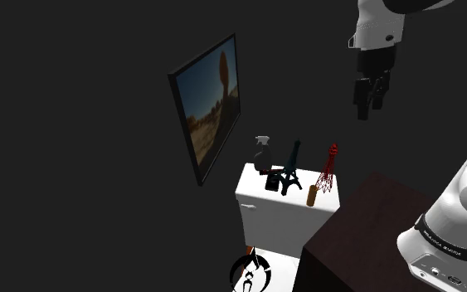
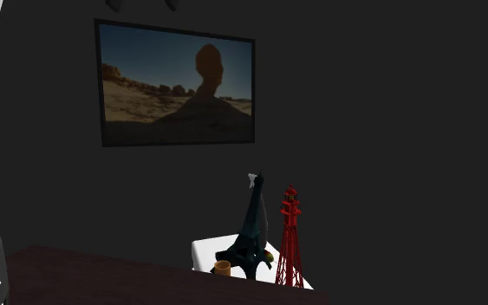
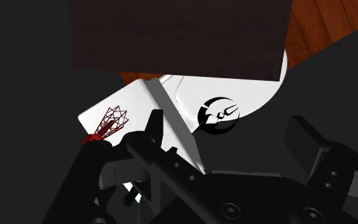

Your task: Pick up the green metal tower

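Observation:
The dark green lattice tower [image 1: 290, 170] stands upright on the white toilet tank [image 1: 260, 211], between a grey spray bottle [image 1: 264, 153] and a red lattice tower [image 1: 328, 168]. In the second exterior view the green tower [image 2: 253, 230] stands just left of the red tower [image 2: 289, 238]. My black gripper [image 1: 370, 98] hangs high above the tank and off to the shoulder view's right, touching nothing. In the wrist view the gripper [image 3: 228, 124] is open, with empty space between its fingers and the red tower [image 3: 110, 122] far below, beside one finger.
A short brown cylinder [image 1: 312, 196] stands at the tank's front edge near the red tower. A framed desert picture [image 1: 211, 104] hangs on the dark wall behind. A dark brown cabinet top [image 1: 364, 224] lies beside the tank. A black emblem [image 1: 250, 272] marks the white toilet lid below.

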You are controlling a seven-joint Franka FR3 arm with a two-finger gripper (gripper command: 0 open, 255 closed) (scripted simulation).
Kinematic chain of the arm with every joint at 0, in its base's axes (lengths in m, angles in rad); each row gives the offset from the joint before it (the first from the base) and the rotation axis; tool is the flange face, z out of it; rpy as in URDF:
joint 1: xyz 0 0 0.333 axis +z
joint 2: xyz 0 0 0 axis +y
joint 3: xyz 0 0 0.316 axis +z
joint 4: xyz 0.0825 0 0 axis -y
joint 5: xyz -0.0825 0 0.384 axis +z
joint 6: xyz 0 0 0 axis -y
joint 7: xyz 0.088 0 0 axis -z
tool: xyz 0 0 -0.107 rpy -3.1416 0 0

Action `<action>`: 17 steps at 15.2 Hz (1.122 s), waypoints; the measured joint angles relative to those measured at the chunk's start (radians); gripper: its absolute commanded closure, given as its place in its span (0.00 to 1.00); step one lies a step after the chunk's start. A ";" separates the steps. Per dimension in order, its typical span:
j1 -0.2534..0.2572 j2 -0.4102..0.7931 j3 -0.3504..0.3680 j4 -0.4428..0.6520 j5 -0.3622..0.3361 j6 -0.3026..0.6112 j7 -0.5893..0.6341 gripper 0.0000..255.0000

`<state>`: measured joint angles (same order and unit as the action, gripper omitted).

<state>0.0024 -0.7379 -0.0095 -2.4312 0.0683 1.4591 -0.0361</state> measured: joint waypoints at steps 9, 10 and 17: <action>0.028 0.272 0.019 0.032 -0.142 0.155 -0.137 0.00; 0.030 0.317 0.021 0.042 -0.164 0.179 -0.154 0.00; 0.037 0.603 0.043 0.121 -0.335 0.312 -0.241 0.00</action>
<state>0.0397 -0.1352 0.0338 -2.3100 -0.2666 1.7710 -0.2768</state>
